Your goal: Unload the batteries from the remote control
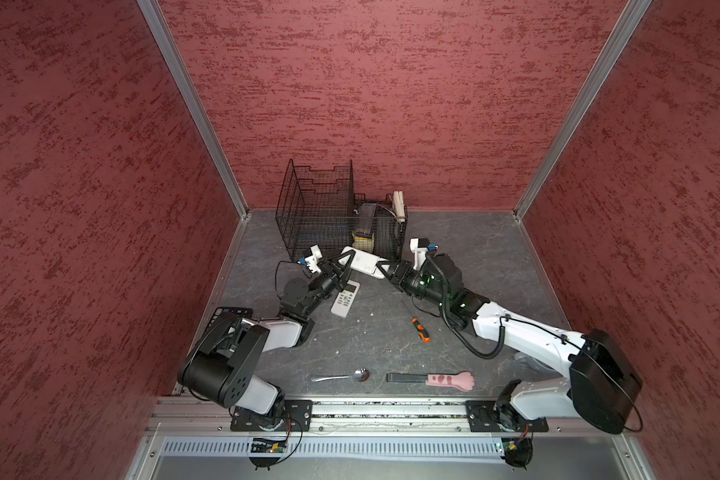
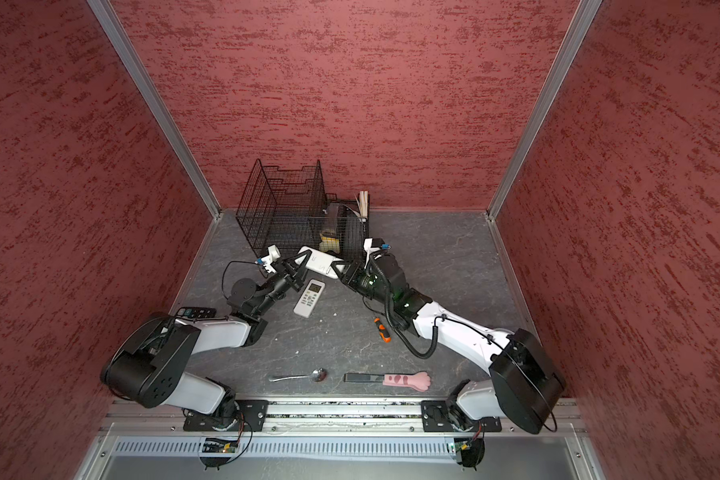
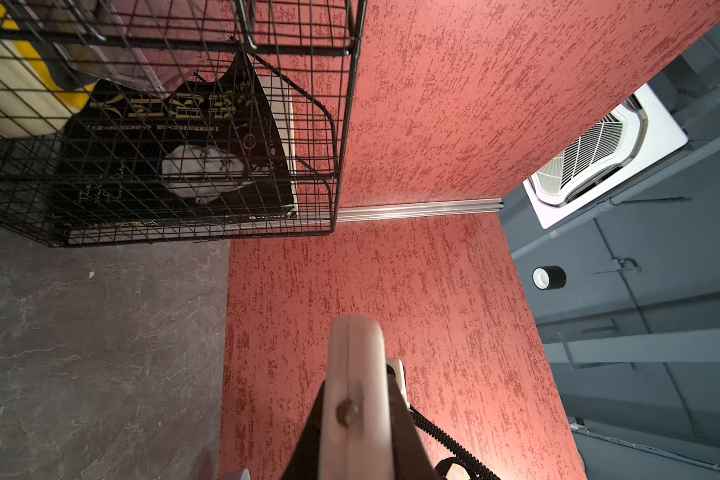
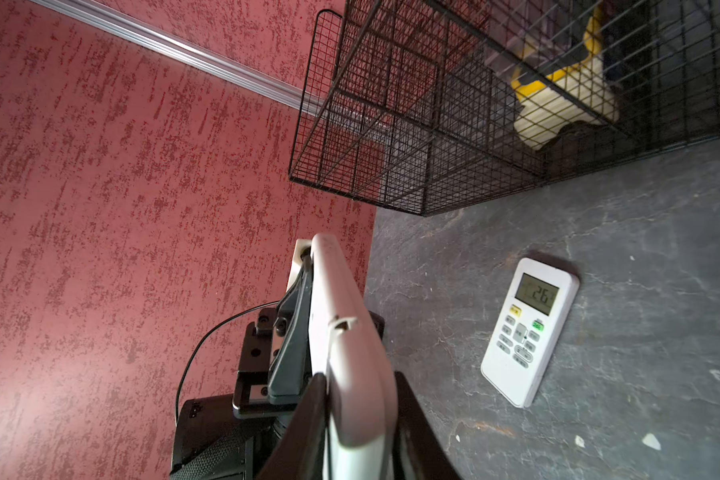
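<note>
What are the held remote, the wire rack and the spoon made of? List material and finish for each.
Held remote: likely plastic, matte white, going by its moulded seam and clip notch.
Wire rack: looks like metal wire with a black coating, formed into a thin, even grid.
Spoon: probably polished steel, since its bowl gleams like a mirror.

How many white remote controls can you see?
2. One white remote is held between the left gripper and right gripper; the other remote lies face up on the table. Others could be hidden.
</note>
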`<state>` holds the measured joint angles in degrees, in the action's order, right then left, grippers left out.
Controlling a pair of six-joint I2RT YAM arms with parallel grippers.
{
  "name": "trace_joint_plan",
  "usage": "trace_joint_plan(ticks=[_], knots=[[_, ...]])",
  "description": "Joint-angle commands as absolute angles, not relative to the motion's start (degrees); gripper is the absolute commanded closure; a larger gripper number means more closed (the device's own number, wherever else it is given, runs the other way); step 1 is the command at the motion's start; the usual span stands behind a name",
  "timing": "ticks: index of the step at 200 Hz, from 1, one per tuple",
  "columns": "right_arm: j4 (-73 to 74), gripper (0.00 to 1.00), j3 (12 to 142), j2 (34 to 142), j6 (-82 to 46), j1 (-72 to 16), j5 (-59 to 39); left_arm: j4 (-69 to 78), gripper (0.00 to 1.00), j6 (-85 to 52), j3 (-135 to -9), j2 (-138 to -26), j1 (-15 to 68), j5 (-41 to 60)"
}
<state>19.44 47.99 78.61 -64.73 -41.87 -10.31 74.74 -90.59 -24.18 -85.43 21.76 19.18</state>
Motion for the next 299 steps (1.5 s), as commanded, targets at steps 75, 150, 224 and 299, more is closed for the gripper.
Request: trace_joint_plan(ticks=[75, 150, 224, 299], knots=[[14.8, 0.65, 47.3, 78.8, -64.5, -41.3, -10.5, 76.5, 1.0, -88.6, -25.4, -83.8, 21.1, 17.5], [14.0, 0.61, 47.4, 77.9, -64.7, -41.4, -10.5, 74.9, 1.0, -86.6, -25.4, -83.8, 21.0, 17.3], [12.4, 0.66, 46.8, 76.7, -64.8, -41.3, -9.5, 75.2, 1.0, -86.5, -25.3, -84.4, 21.1, 17.4], [12.6, 0.68, 46.5, 76.2, -64.9, -41.2, -9.7, 74.6, 1.0, -85.8, -25.3, -84.7, 21.3, 18.0]])
